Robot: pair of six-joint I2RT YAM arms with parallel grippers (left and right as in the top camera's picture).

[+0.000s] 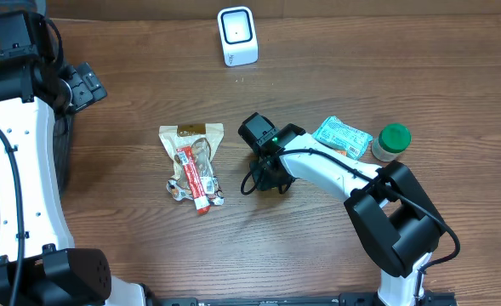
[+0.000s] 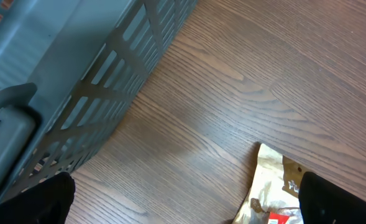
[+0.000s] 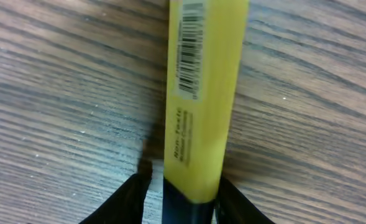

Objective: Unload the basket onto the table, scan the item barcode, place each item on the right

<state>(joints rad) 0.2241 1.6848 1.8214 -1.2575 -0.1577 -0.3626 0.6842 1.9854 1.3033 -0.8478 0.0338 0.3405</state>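
Operator: Status, left side first?

Technician: Left jaws stand wide open and empty, near the basket point(image 2: 77, 93) at the edge of the worktop point(image 1: 131, 246). As judged, they play no part in the current step.

Operator: Centre of the worktop?

Technician: Snack bag point(image 1: 192, 166) lies flat, with a red stick-shaped packet on top of it. Scanner point(image 1: 237, 36) stands at the far edge, well apart from both arms.

Operator: Which step is in hand?

Technician: Pick-up, by my reading. Right jaws point down at the worktop, just right of the snack bag. The item, a yellow highlighter point(image 3: 201, 124), lies on the wood with its dark end between the two fingers point(image 3: 130, 199).

Operator: Gripped?

Technician: Cannot tell. The jaws stand partly closed around the dark end. One finger appears to rest against the barrel, while a sliver of worktop seems to show beside the other. A firm clamp is not confirmed.

Operator: Barcode position?

Technician: Barcode point(image 3: 192, 50) faces up on the yellow barrel, ahead of the fingers and clear of them.

Operator: Next move?

Technician: Seat the grip, lift, carry the item to the scanner, and turn the barcode toward its window. With an end grip, the long barrel may pivot.

Operator: Far right?

Technician: Teal packet point(image 1: 342, 136) and green-lidded jar point(image 1: 392, 141) lie beyond the right arm, not involved.
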